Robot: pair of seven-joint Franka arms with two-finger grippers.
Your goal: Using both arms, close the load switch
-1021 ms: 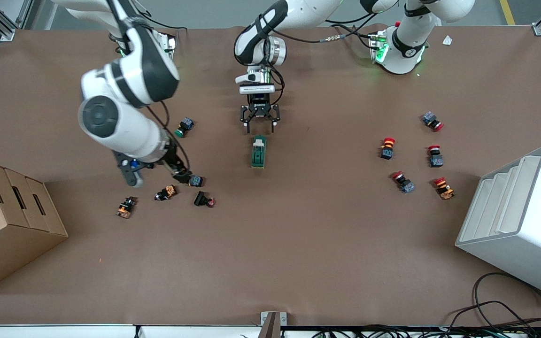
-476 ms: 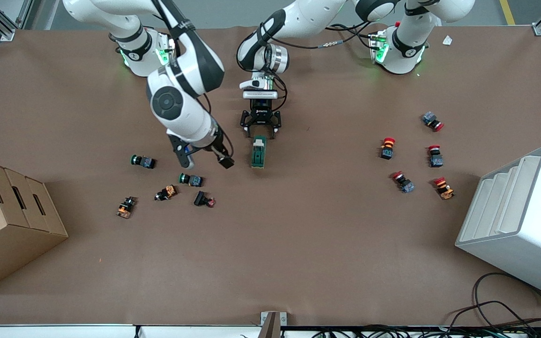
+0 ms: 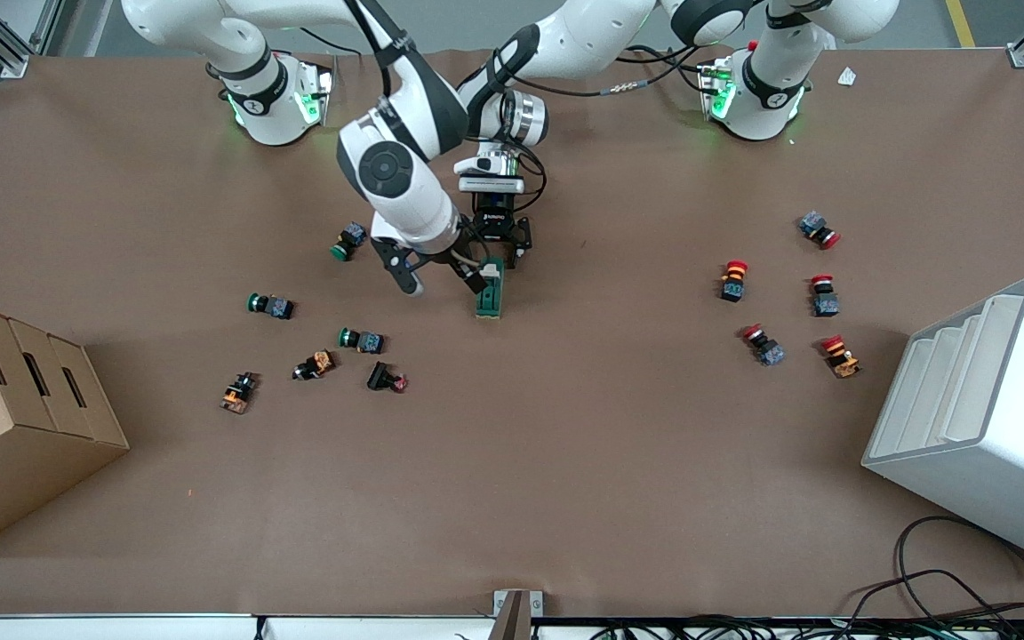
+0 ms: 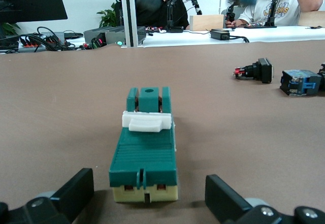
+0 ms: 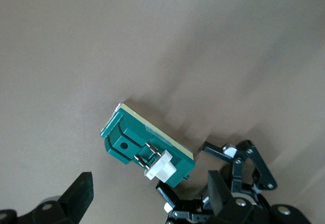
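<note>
Fingers spread on both the left gripper (image 3: 496,258) and right gripper (image 3: 476,283), flanking the load switch (image 3: 490,293) untouched.

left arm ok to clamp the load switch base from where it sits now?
Probably yes. The left tool is open, its fingers straddling the end of the load switch with nothing between them. The right tool, open over the switch, is still well above it.

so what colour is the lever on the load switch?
White lever, dark-green load switch; clearest in left wrist view.
</note>
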